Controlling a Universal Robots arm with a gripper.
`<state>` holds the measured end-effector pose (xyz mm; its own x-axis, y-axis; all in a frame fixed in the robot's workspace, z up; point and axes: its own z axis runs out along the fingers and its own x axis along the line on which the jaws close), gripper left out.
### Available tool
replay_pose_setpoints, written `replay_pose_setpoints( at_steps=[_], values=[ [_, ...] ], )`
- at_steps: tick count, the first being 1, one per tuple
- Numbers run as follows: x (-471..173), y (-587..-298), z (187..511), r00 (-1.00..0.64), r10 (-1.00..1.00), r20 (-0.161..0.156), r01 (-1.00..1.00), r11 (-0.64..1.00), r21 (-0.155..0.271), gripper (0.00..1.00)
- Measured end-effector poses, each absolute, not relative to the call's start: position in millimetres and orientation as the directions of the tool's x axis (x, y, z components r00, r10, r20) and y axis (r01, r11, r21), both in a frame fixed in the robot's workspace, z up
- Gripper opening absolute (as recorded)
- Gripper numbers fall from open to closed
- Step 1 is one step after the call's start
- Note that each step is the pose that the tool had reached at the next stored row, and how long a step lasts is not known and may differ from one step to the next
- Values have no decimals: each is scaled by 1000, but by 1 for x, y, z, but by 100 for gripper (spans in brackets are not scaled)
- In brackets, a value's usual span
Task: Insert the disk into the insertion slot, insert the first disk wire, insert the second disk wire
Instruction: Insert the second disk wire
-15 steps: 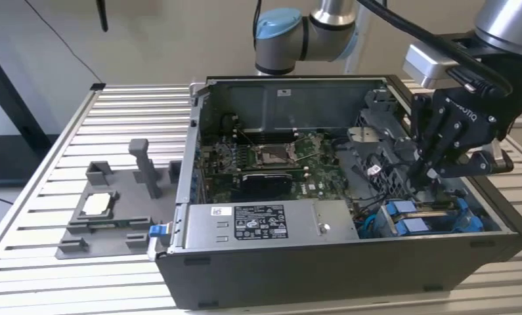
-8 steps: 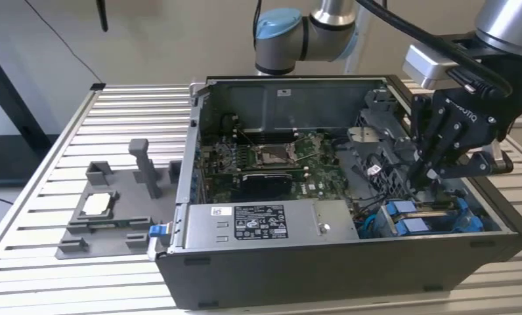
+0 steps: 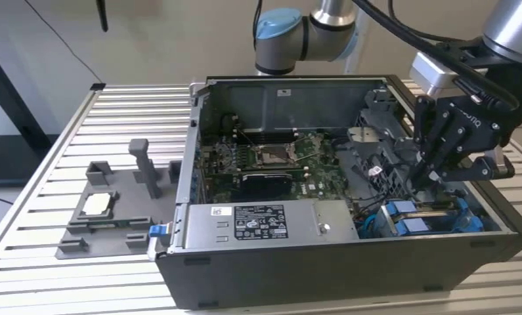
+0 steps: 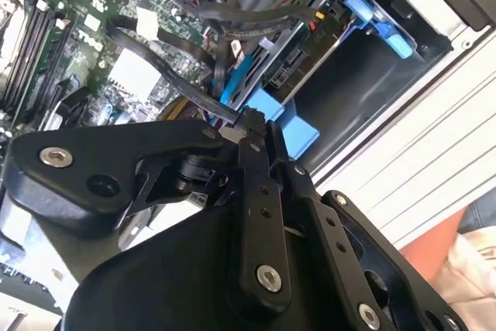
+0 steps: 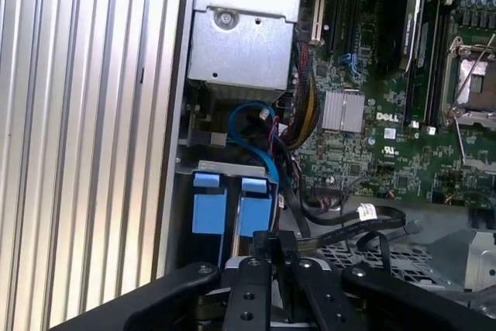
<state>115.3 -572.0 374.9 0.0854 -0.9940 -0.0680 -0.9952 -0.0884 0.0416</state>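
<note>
My black gripper (image 3: 415, 184) reaches down into the open computer case, just above the drive cage at the exterior view's right. Its fingers (image 4: 252, 120) are pressed together on the end of a black flat disk wire (image 4: 167, 75), which loops back over the motherboard. In the first wrist view the gripper (image 5: 275, 239) hangs right beside the blue carrier tabs (image 5: 209, 203), with the wire (image 5: 341, 230) running to it. The disk (image 4: 291, 63), framed in blue, sits inside the grey metal insertion slot (image 5: 225, 167), its connector end facing the gripper. The blue carrier (image 3: 415, 226) shows low in the case.
The case (image 3: 331, 275) stands on a slatted metal table (image 3: 129, 118). A power supply (image 3: 261, 220) fills its front, the motherboard (image 3: 270, 157) its middle, with loose cables (image 5: 298, 114) nearby. At the exterior view's left lies a grey fixture tray (image 3: 111, 230) holding a processor chip (image 3: 98, 205).
</note>
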Motion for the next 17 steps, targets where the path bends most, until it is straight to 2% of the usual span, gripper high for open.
replay_pose_setpoints(
  at_steps=[17],
  values=[
    [134, -580, 367, 80, -994, -79, -996, -84, 42, 16]
  ],
)
